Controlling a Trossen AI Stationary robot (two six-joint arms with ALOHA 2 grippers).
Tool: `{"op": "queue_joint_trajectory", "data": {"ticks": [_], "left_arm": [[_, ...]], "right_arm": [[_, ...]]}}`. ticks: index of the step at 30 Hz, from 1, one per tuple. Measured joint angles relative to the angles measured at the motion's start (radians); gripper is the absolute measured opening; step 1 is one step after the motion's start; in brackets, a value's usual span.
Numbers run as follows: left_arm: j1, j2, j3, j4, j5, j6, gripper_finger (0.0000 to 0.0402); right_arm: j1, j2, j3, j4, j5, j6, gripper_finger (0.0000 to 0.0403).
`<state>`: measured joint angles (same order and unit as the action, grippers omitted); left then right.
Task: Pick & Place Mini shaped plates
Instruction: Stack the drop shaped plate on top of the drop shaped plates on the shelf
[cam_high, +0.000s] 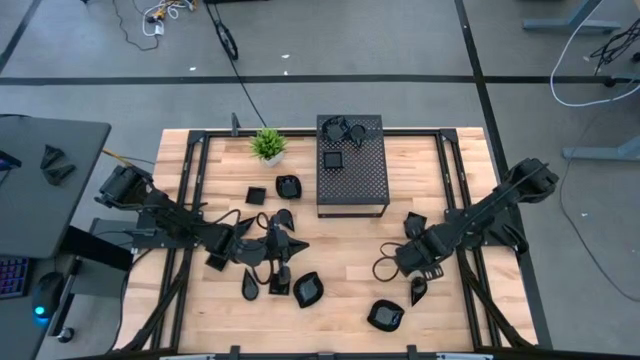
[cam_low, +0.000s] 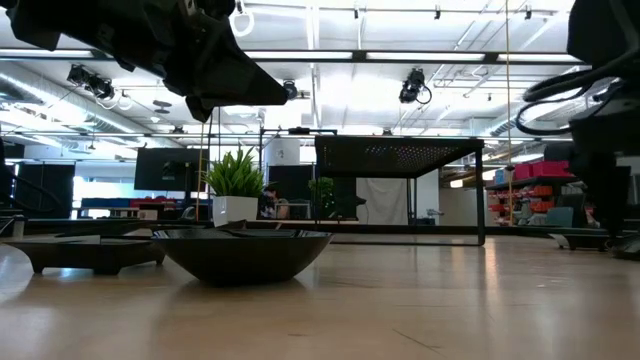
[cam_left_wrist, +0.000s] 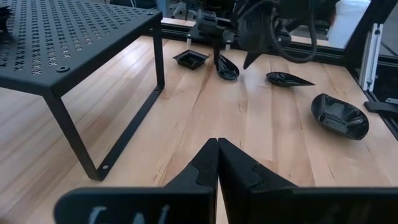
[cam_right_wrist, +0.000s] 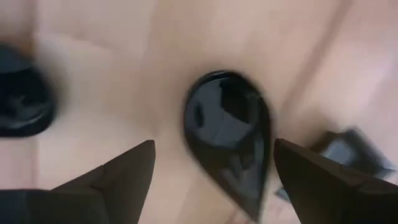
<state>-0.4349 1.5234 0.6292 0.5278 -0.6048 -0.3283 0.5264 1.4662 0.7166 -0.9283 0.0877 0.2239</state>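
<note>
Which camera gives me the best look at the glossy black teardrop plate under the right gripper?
Right wrist view: the glossy black teardrop plate fills the frame between the open right gripper. High view shows it tiny; the left wrist view shows it edge-on, and the low view not recognisably.

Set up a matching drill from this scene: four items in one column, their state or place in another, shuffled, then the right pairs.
Items:
1. left hand
2. right hand
3. potted plant
4. square plate

States or places:
A. on top of the perforated stand
B. open, over a teardrop plate
C. shut, holding nothing
D. on the table, by its far edge

Pairs: 1-C, 2-B, 3-D, 4-A
</note>
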Motion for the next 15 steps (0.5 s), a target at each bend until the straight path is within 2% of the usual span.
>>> {"op": "queue_joint_trajectory", "data": {"ticks": [15], "left_arm": [[0.000,0.000,0.000,0.000,0.001,0.001,0.0014]], "right_arm": [[-0.002,0.000,-0.007,0.006,0.009,0.007,0.0330]]}}
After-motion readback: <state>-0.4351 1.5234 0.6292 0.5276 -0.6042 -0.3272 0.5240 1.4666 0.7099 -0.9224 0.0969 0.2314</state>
